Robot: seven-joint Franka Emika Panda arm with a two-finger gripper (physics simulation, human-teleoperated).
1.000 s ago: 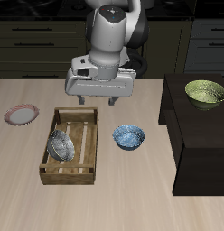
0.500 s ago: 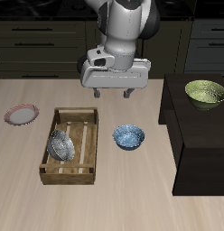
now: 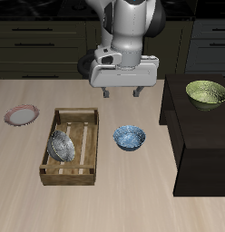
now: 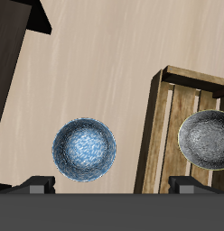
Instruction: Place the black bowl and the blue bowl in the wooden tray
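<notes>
The black bowl (image 3: 60, 144) lies tilted inside the wooden tray (image 3: 72, 169), against its wall; it also shows in the wrist view (image 4: 203, 140) within the tray (image 4: 162, 122). The blue bowl (image 3: 129, 138) sits upright on the table beside the tray, and in the wrist view (image 4: 85, 148) it lies apart from the tray wall. My gripper (image 3: 122, 93) hangs open and empty high above the table, behind the blue bowl. Its fingertips (image 4: 37, 185) show as dark blocks at the wrist view's edge.
A pink-rimmed plate (image 3: 21, 115) lies on the table to the left of the tray. An olive-green bowl (image 3: 206, 92) stands on a dark raised cabinet (image 3: 200, 136) beside the blue bowl. Dark kitchen cabinets run behind the table.
My gripper has moved sideways from above the tray toward the blue bowl's side and risen slightly. The bowls and the tray have not moved.
</notes>
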